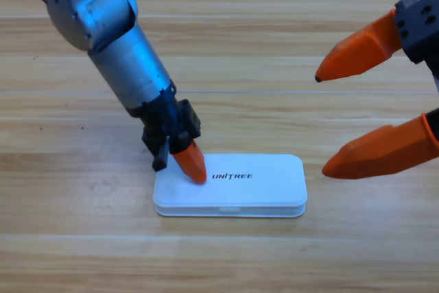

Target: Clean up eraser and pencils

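Observation:
A white case (260, 186) marked UNITREE lies shut on the table, a little below the middle. My left gripper (196, 172) comes down from the upper left and rests its orange tip on the left end of the lid, jaws together with nothing held. My right gripper (320, 123) waits at the right edge, large and partly cut off, wide open and empty, above and to the right of the case. The eraser and the pencils are out of view.
The wooden table (75, 238) spreads around the case. The left arm's grey body (116, 39) slants across the upper left.

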You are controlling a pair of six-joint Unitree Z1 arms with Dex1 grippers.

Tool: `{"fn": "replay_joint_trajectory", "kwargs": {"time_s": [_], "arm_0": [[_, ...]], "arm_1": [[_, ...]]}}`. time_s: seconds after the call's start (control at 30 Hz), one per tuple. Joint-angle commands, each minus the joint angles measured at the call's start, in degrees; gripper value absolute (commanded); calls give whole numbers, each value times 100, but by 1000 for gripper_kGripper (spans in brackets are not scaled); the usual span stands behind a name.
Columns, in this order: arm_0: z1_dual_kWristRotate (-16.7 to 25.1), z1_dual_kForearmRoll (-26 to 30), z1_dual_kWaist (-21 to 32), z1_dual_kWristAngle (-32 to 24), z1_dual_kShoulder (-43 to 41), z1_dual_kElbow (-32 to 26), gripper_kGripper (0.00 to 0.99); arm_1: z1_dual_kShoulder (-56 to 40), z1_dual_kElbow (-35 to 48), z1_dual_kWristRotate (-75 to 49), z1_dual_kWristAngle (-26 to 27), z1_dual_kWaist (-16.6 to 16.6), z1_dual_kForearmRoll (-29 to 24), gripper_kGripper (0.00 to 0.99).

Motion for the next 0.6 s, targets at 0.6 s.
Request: {"fn": "replay_joint_trajectory", "kwargs": {"time_s": [0.6], "arm_0": [[-275,-355,-709,1348,-798,686,0]], "arm_1": [[137,171,61,134,122,-191,986]]}}
